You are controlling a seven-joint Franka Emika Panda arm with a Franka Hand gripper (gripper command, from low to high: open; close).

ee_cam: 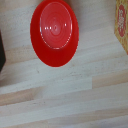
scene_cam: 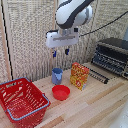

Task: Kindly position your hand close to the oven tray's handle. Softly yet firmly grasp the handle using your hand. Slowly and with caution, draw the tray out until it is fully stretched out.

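The black and silver oven (scene_cam: 113,54) stands at the exterior view's right. The oven tray (scene_cam: 100,74), thin dark bars, juts out low from its front, and the handle (scene_cam: 95,77) is the bar along its near edge. My hand (scene_cam: 60,52) hangs high above the table's middle, well to the exterior view's left of the oven and touching nothing. Its two blue-tipped fingers (scene_cam: 54,53) are spread apart with nothing between them, so it is open. In the wrist view neither the oven nor my fingers appear.
Under the hand sit a red bowl (scene_cam: 61,92) (ee_cam: 55,32) and a blue mug (scene_cam: 57,76). A yellow cereal box (scene_cam: 79,75) (ee_cam: 122,25) stands between them and the tray. At the exterior view's lower left is a red wire basket (scene_cam: 22,100).
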